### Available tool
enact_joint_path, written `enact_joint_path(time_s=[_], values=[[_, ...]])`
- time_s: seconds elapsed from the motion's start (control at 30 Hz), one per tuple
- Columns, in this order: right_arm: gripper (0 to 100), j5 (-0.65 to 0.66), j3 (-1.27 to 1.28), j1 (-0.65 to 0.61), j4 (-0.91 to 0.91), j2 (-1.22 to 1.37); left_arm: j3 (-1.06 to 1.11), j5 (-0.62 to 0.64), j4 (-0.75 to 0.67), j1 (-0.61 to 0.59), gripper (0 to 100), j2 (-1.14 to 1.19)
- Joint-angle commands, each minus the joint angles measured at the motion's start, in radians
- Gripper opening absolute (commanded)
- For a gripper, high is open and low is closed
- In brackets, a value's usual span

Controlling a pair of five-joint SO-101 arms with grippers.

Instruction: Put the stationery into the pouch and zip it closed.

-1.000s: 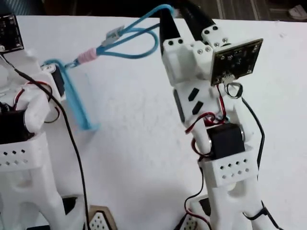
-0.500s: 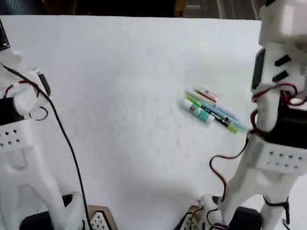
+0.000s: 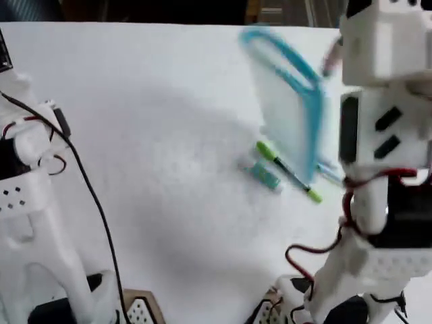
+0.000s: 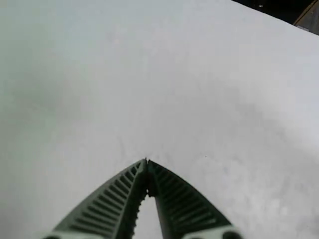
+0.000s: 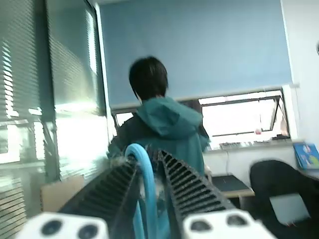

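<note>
Operator: Since half a second ago, what has moved?

Technician: The pouch (image 3: 287, 108), a clear one with blue edging (image 5: 145, 167), has come into the upper right of the high view. It is off the table (image 3: 155, 135) and blurred. The green pen (image 3: 289, 173) and teal marker (image 3: 264, 174) now lie further left than before.

Operator: Gripper status?

Technician: The right gripper (image 5: 148, 158) is clamped on the pouch's blue strap loop. The left gripper (image 4: 147, 163) is closed on nothing, its tips meeting above bare table.

Operator: Obstructions?

Technician: The pouch hangs in front of the stationery's upper right end, so items behind it cannot be identified. The right arm (image 3: 381, 135) covers the pouch's right side. The left arm (image 3: 27, 196) and its black cable (image 3: 94, 209) stand at the left edge, well apart from the pens.
</note>
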Motion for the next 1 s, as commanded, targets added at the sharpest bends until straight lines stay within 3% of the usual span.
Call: enact_joint_path(time_s=[0.0, 0.23, 0.47, 0.6, 0.83, 0.97], values=[[1.6, 0.014, -0.087, -0.101, -0.013, 0.005, -0.143, -0.003, 0.084, -0.012, 2, -0.002], [1.6, 0.028, -0.132, -0.306, -0.008, 0.008, -0.448, -0.026, 0.281, -0.031, 2, -0.002], [1.6, 0.031, -0.127, -0.493, 0.193, 0.070, -0.523, -0.206, 0.287, -0.041, 3, -0.170], [1.6, 0.031, -0.103, -0.533, 0.344, 0.119, -0.414, -0.247, 0.285, -0.042, 3, -0.300], [1.6, 0.084, -0.103, -0.529, 0.438, 0.125, -0.106, -0.273, 0.213, -0.025, 3, -0.372], [1.6, 0.101, -0.110, -0.526, 0.484, 0.117, 0.051, -0.272, 0.199, 0.021, 14, -0.372]])
